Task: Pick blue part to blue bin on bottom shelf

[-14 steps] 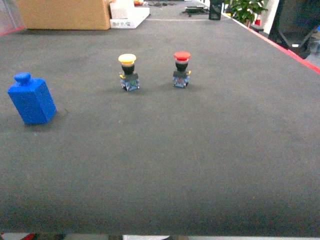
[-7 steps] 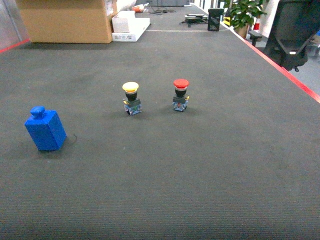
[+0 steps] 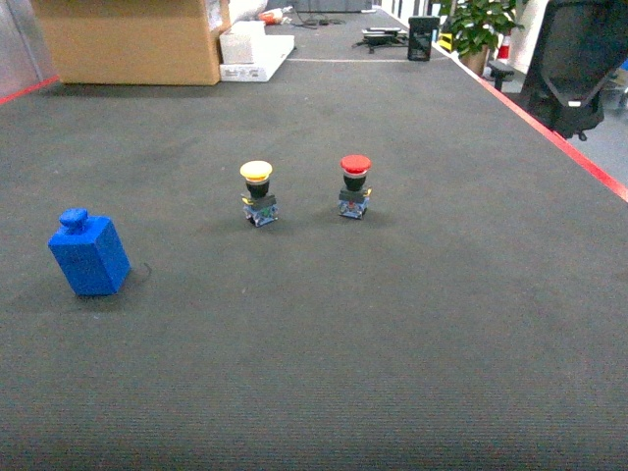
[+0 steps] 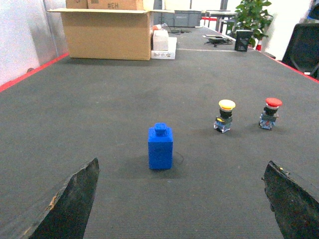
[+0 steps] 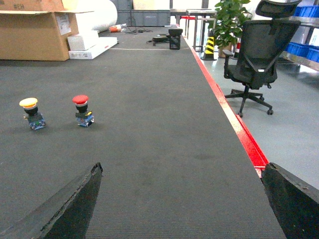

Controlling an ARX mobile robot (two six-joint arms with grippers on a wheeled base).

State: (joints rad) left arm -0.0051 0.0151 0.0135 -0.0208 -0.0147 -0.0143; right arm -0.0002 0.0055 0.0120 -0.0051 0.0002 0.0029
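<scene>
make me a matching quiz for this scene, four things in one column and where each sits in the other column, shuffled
Things:
1. blue part
2. yellow-capped push button
3. red-capped push button
4. cardboard box

Places, as the head view shows them:
A. far left, at the back of the mat
B. right one of the middle pair
C. alone at the near left
D. left one of the middle pair

Pairs: 1-C, 2-D, 3-B, 4-A

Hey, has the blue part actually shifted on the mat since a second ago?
No. The blue part keeps its spacing from the yellow-capped button; the camera view itself shifted a second ago, and nothing differs from half a second ago.
</scene>
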